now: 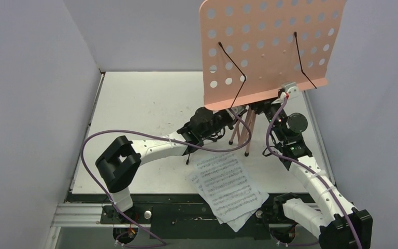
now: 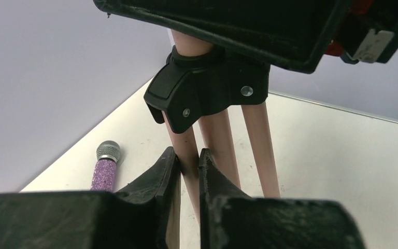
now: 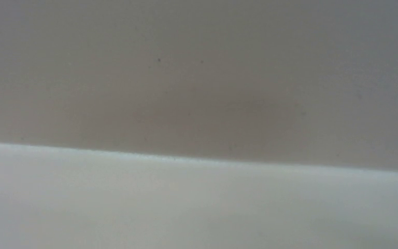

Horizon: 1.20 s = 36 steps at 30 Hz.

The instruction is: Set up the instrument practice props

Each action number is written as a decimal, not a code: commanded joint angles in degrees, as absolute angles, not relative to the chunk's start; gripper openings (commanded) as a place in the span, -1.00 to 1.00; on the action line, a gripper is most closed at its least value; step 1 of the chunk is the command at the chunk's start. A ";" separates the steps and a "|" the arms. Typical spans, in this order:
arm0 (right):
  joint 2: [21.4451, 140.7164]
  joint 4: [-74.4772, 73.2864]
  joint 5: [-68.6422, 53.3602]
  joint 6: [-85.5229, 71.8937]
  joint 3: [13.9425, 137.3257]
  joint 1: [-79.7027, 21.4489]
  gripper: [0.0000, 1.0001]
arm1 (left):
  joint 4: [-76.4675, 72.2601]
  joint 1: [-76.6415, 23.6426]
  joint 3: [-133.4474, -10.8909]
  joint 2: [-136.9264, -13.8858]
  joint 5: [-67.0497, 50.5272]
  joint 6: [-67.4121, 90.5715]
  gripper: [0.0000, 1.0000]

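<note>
The left arm [image 1: 150, 148] runs low across the table [image 1: 150, 104] from a raised elbow. The left gripper [image 2: 187, 153] is pinched nearly shut on one tripod leg [image 2: 185, 142] of the upright pink music stand [image 1: 261, 83], just below its black hub [image 2: 207, 88]. The right arm [image 1: 311, 181] rises to the stand's desk edge, where its gripper is hidden, so its opening cannot be told; the sheet music [image 1: 228, 189] lies at the near edge and the microphone [image 2: 105, 174] lies behind the legs.

Pink music stand [image 1: 264, 88] upright, white pages [image 1: 228, 187] near edge, purple microphone [image 2: 104, 174] lying
</note>
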<state>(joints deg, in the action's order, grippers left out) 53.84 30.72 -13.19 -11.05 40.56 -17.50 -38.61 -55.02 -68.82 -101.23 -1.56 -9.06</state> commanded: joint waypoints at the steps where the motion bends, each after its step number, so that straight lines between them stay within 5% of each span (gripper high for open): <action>1: 53.92 39.46 -15.83 -13.98 46.78 -17.97 -0.89 | -35.03 -50.00 -70.05 -100.54 5.44 -12.30 -1.00; 36: 65.13 47.82 -18.07 -13.88 63.13 -18.06 -0.89 | -39.02 -48.55 -71.24 -104.01 7.51 -24.02 -1.00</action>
